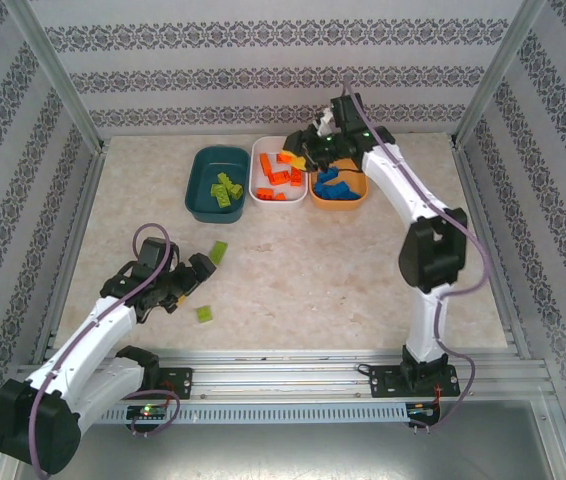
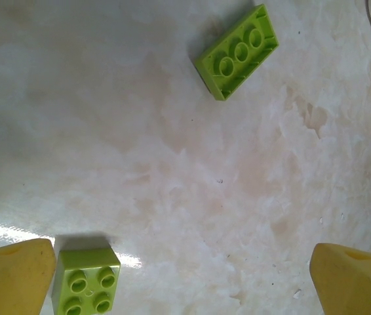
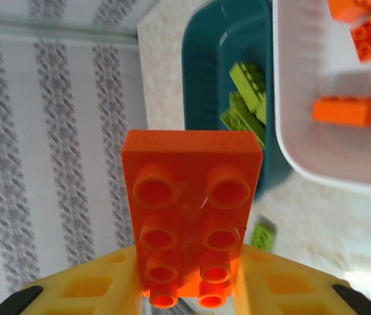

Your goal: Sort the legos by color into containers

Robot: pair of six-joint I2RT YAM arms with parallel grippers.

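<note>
Clamping orange brick (image 3: 192,210) in my right tool (image 3: 189,285); brick's near end buried between fingers (image 3: 100,289), long axis pointing straight out from tool. My left tool (image 2: 182,256) spread wide, tips cropped by frame.

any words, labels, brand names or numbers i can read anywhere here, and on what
No readable text anywhere.
orange lego in the right end effector: plain studs, nothing legible on them.
long green lego, square green lego: no legible lettering.
teal bin, white bin, orange bin: no labels.
wall bands: ornament, not letters.
</note>
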